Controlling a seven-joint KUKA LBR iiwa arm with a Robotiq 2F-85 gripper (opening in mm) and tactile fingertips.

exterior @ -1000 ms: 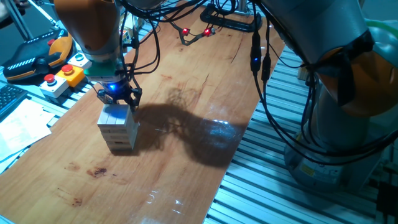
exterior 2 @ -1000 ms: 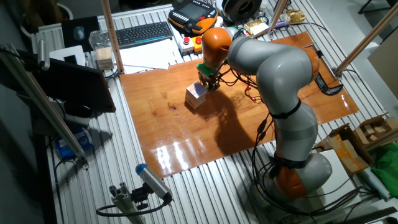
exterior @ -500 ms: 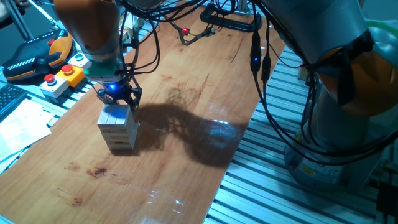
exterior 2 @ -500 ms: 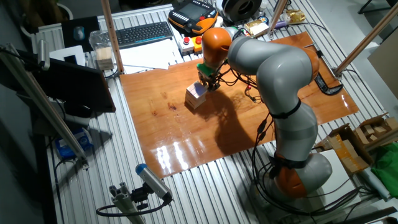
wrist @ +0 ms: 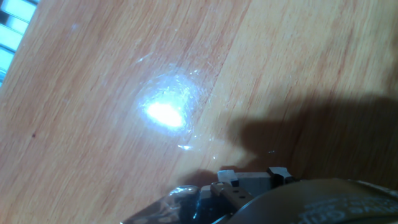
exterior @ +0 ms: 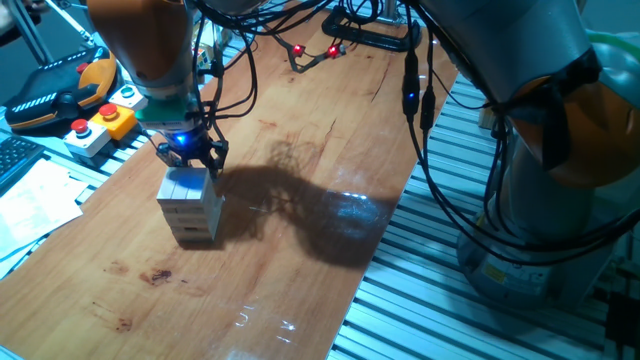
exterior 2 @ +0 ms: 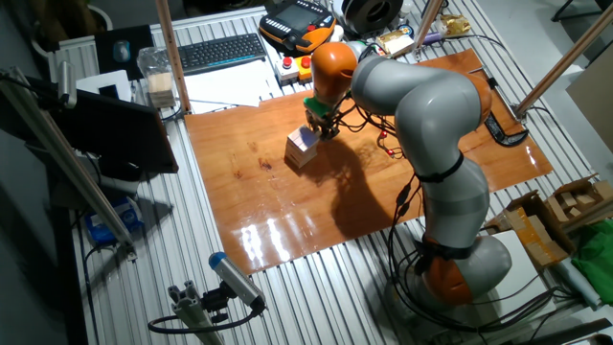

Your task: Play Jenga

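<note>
Jenga tower (exterior: 189,208) has the hand at its top near the table (exterior: 300,250) edge by the button boxes (exterior: 97,125); fingers are partly shut, no block seemingly being drawn yet.

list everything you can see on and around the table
Jenga tower: one, pale wood, on the wooden table, by the hand
button boxes: three, one yellow and two pale grey, with coloured buttons, off the table's far edge
teach pendant: one, black and orange, behind the button boxes
keyboard: one, black, beyond the table
papers: white, beside the table
arm: one, grey and orange
end effector: one, dark, at the tower's top; partly shut
</note>
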